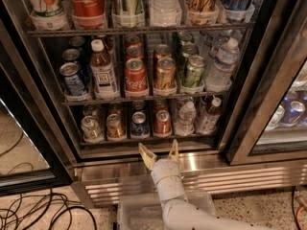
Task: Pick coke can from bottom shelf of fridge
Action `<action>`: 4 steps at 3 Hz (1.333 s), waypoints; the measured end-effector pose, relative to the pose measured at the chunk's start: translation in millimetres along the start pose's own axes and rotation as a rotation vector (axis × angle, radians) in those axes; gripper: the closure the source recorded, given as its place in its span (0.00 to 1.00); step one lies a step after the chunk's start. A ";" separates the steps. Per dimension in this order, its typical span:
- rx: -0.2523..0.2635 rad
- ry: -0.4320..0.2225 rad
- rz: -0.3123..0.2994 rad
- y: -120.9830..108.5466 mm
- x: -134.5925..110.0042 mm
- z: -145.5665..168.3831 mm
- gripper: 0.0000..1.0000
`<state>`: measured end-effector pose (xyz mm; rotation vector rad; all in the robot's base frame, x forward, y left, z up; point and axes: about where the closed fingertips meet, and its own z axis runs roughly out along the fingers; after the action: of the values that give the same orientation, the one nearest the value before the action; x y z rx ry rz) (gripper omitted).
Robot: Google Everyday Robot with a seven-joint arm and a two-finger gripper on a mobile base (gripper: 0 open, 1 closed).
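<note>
Hand (160, 155) empty, fingers spread, just below the bottom shelf (120, 141) rail. Coke can (162, 122) at its 12 o'clock, ungrasped. Reach, grip, withdrawal remain.

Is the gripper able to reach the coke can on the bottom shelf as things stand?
Probably yes. The gripper is open, in front of the fridge base, just below the bottom shelf. The coke can stands in the front row, nothing before it; the blue can and water bottle flank it.
</note>
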<state>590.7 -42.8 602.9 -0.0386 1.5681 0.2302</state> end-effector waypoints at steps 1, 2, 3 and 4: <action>0.037 -0.042 -0.062 -4.1 -7.7 2.9 0.21; 0.064 -0.069 -0.112 -6.4 -15.7 3.3 0.23; 0.091 -0.089 -0.148 -9.7 -20.2 3.8 0.29; 0.114 -0.096 -0.159 -15.3 -19.5 5.6 0.36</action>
<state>599.1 -59.2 620.4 -0.0622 1.4724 0.0173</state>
